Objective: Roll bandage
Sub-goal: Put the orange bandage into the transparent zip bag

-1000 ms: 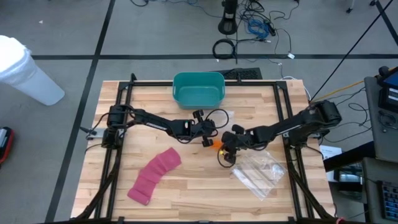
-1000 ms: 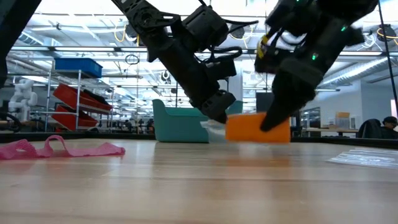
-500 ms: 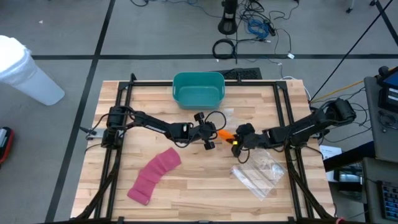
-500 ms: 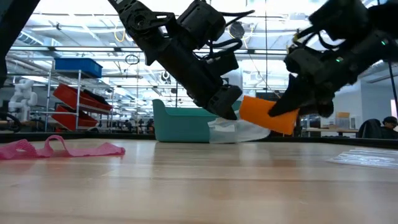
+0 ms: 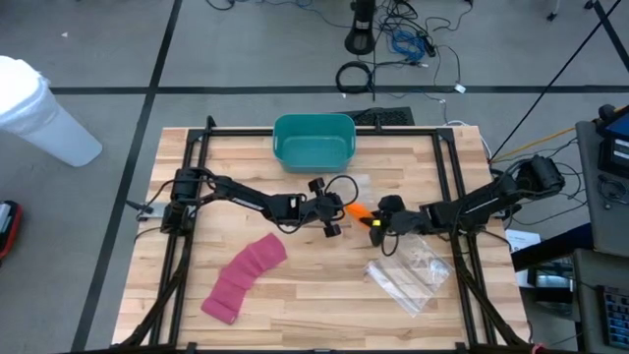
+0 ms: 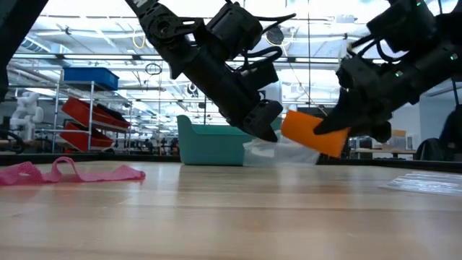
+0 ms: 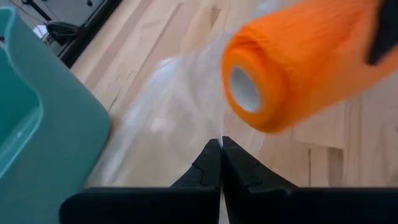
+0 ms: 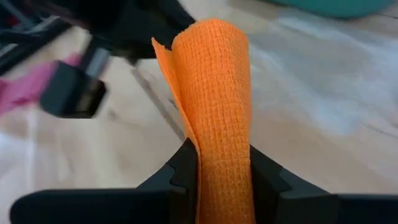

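Observation:
An orange bandage roll (image 5: pixel 359 212) hangs over the table's middle with my right gripper (image 8: pixel 224 177) shut on it, and its hollow core (image 7: pixel 244 90) faces my left gripper. My left gripper (image 7: pixel 220 144) stands just left of the roll (image 6: pixel 312 132), shut on a clear plastic wrapper (image 7: pixel 180 99) that trails onto the table. A pink bandage (image 5: pixel 244 278) lies unrolled, flat on the table at the near left. My left gripper pinches an edge of the clear wrapper (image 7: pixel 219 134) between its shut fingertips, coming from the table's left and slanting down. The film runs from the tips down to the table (image 6: pixel 278 148). My right gripper pinches the roll's curved sides (image 8: pixel 217 149) between its two fingers, coming from the table's right and slanting down. The roll (image 8: pixel 214 93) sticks out past the fingertips along the fingers. It hangs tilted and clear of the table, with a loose flap (image 8: pixel 166 59) on one side.
A teal tub (image 5: pixel 313 141) stands at the table's far middle. A clear plastic bag (image 5: pixel 411 273) lies at the near right. A black frame (image 5: pixel 197 187) runs around the table's edges.
My right gripper has drawn back toward the table's right edge with the orange roll and has rolled its wrist. The roll, which stood low by the table, is now lifted clear and tilted, apart from my left gripper. The clear wrapper stays at my left gripper.

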Robot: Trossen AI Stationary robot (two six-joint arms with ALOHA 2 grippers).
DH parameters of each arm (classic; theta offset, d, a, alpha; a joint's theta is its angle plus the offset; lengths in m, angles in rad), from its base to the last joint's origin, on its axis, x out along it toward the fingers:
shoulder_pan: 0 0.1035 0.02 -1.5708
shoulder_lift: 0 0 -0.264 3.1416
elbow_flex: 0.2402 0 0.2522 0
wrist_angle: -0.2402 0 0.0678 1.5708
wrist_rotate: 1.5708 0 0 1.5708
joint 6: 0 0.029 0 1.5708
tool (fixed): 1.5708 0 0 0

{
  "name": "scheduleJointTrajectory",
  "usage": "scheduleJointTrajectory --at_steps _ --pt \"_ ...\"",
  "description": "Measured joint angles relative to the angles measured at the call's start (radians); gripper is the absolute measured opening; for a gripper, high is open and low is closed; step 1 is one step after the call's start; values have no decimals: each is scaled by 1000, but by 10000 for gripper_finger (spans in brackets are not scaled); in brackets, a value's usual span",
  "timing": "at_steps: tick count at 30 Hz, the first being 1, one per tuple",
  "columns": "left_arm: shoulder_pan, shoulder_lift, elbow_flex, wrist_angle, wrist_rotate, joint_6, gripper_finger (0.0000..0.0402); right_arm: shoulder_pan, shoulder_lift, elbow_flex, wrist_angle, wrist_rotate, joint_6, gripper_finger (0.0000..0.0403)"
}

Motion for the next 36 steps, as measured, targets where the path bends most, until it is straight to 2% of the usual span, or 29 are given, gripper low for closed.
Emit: scheduleJointTrajectory --at_steps 7,15,28,32,36 --pt "0 0 0 38 10 -12 1 0 3 0 -33 1 29 78" --pt "-1 0 0 92 84 -51 1 0 4 0 -96 3 65 78" --pt "-5 0 0 115 85 -51 1 -13 4 0 -143 5 131 78" --pt "-23 0 0 152 85 -51 1 -45 4 1 -160 69 192 77" --pt "-44 0 0 171 82 -42 1 -75 4 1 -127 73 195 77"
